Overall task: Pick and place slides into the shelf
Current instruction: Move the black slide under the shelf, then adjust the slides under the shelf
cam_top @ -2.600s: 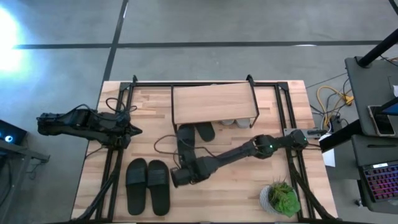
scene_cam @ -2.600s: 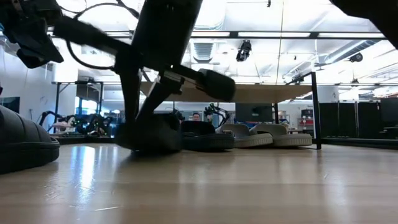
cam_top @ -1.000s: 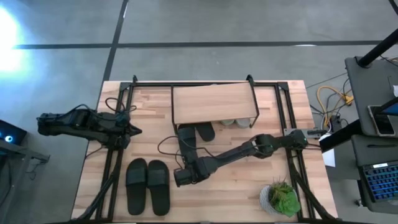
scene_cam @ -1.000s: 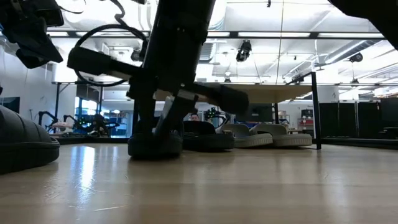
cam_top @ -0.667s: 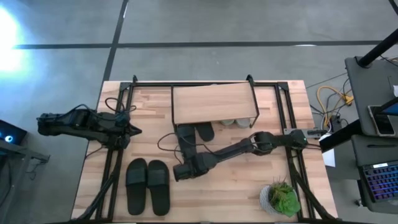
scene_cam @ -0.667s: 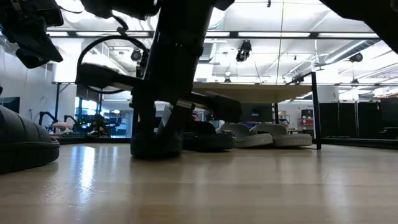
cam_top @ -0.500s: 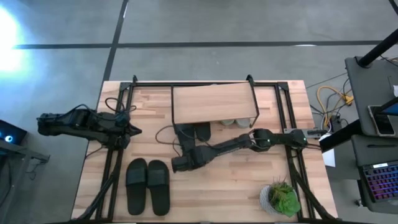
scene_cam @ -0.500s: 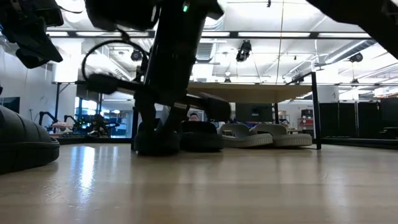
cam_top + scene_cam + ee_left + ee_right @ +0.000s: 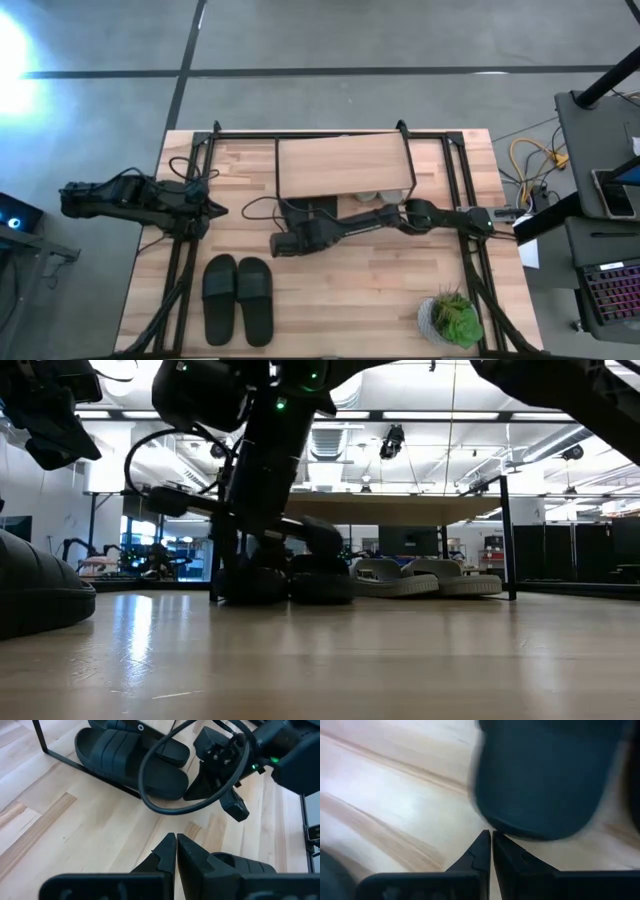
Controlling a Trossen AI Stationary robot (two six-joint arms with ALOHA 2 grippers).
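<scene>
L arm parked at table's left edge, left gripper (image 9: 213, 209) fingers pressed together, holding nothing; no change there. Just beside it toward the front, one black pair (image 9: 237, 298) sits on the open table, not yet shelved. Centre: right gripper (image 9: 277, 243) has swept from mid-table back toward the shelf (image 9: 344, 167) over the last couple of secs, fingers closed tip to tip, nothing clamped; wrist view shows the tips butted against the rounded end of a black sandal (image 9: 540, 780), so it reads as a push, not a lift. That sandal, earlier clear of the shelf, now lies at the front edge beside its mate (image 9: 320, 575), mostly tucked under the plank. Judgement: second black sandal nearly home. Under the plank's right half, the grey pair (image 9: 425, 576) is already in. R front corner: potted plant (image 9: 452, 318), well apart, no obstruction. Obstacles: loose cable (image 9: 165, 795) looping beside the shelf leg; could snag.
</scene>
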